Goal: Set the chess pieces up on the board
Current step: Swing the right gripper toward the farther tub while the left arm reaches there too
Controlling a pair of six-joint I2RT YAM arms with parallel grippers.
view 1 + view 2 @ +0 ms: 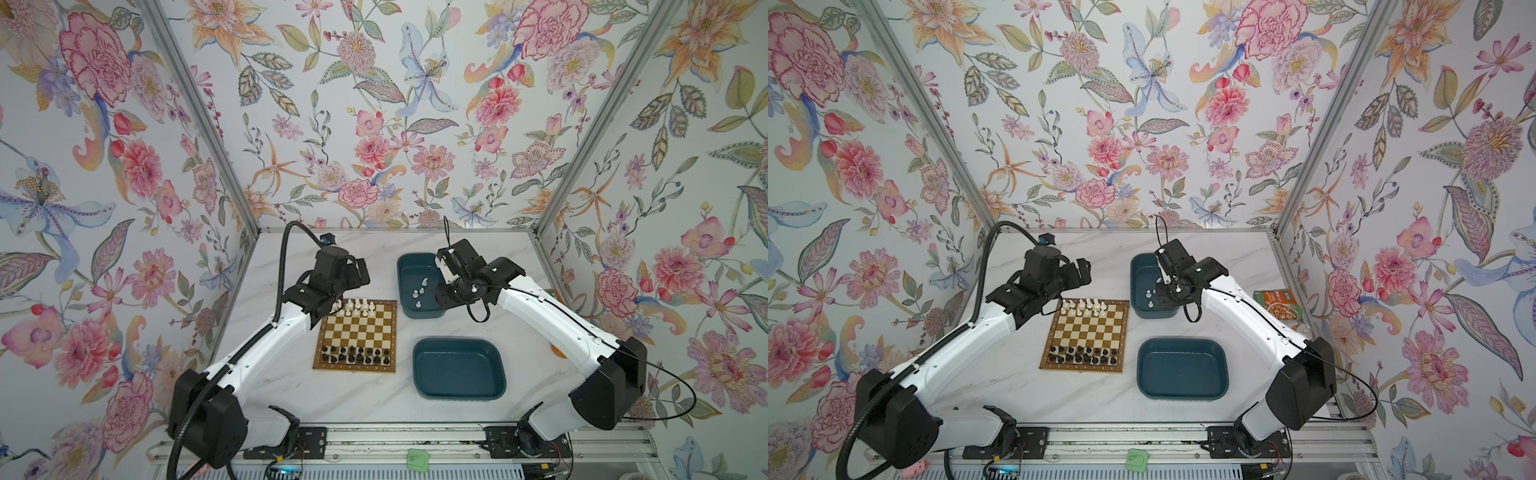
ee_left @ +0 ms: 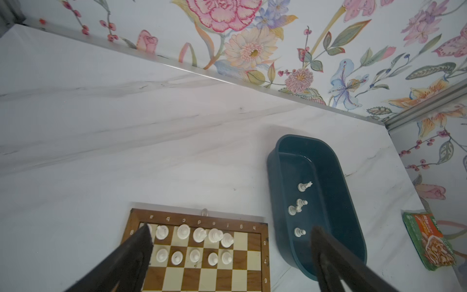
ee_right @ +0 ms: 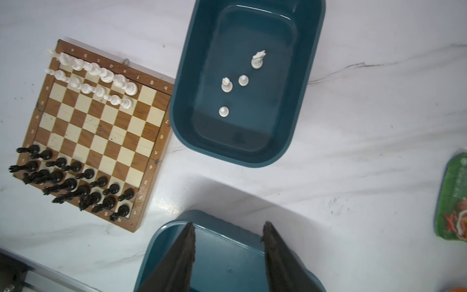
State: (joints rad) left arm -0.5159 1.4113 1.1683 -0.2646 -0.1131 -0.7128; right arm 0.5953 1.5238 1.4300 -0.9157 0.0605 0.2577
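Note:
The board lies mid-table in both top views. White chess pieces fill part of its two far rows, and black chess pieces stand in its two near rows. Several more white pieces stand in the far teal tub. My left gripper hovers over the board's far left corner, wide open and empty; one of its fingers partly hides the corner piece. My right gripper is open with nothing between its fingers and hangs above the far teal tub.
The near teal tub, right of the board, holds nothing. A green and orange snack packet lies at the table's right edge. Flowered walls close in the back and both sides, and the arm bases stand on a rail at the front.

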